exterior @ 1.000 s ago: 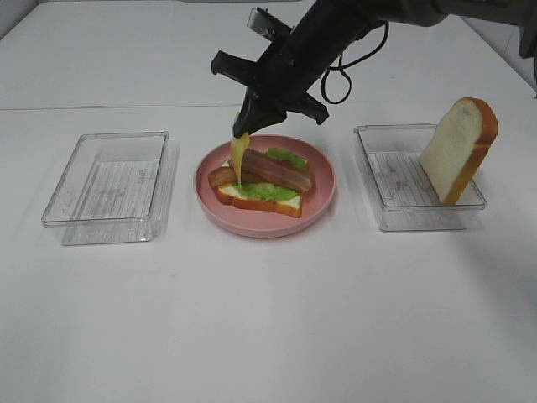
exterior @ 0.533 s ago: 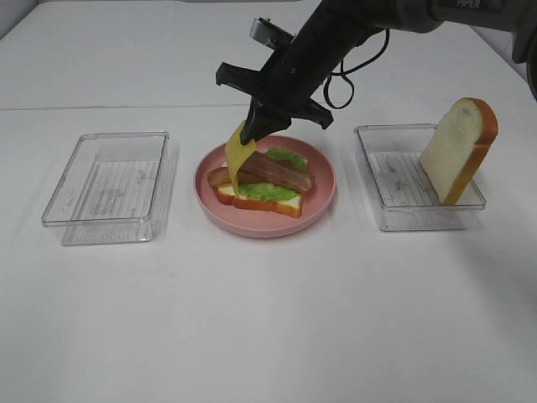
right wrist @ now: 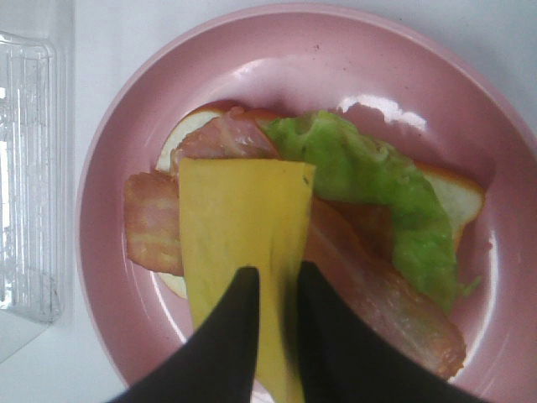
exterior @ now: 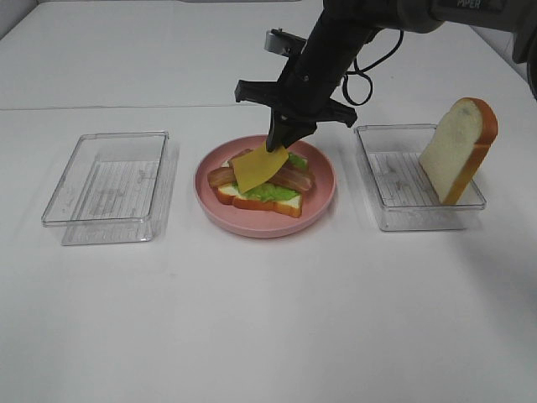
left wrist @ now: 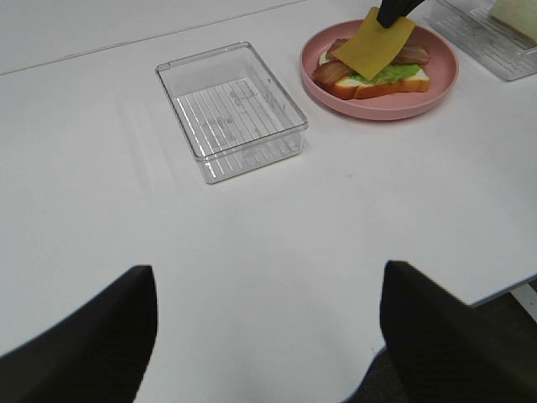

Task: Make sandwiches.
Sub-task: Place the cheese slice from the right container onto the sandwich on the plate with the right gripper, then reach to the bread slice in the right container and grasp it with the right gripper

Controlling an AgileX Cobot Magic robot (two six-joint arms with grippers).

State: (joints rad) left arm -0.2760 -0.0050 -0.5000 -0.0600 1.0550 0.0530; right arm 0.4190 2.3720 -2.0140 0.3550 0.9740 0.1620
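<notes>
Exterior high view: the right gripper [exterior: 279, 144] hangs over the pink plate [exterior: 317, 197], its narrow jaws pinching one edge of the yellow cheese slice [exterior: 258, 167], which slants down onto the bacon strips [exterior: 295, 178], lettuce [exterior: 267, 191] and lower bread slice [exterior: 270, 202] on the plate. A second bread slice [exterior: 458, 149] leans upright in the right clear tray [exterior: 374, 180], while the left clear tray [exterior: 109, 186] lies beside the plate. Left wrist view: the left gripper [left wrist: 267, 332] has its fingers [left wrist: 92, 344] spread wide over bare table [left wrist: 268, 243], holding nothing.
</notes>
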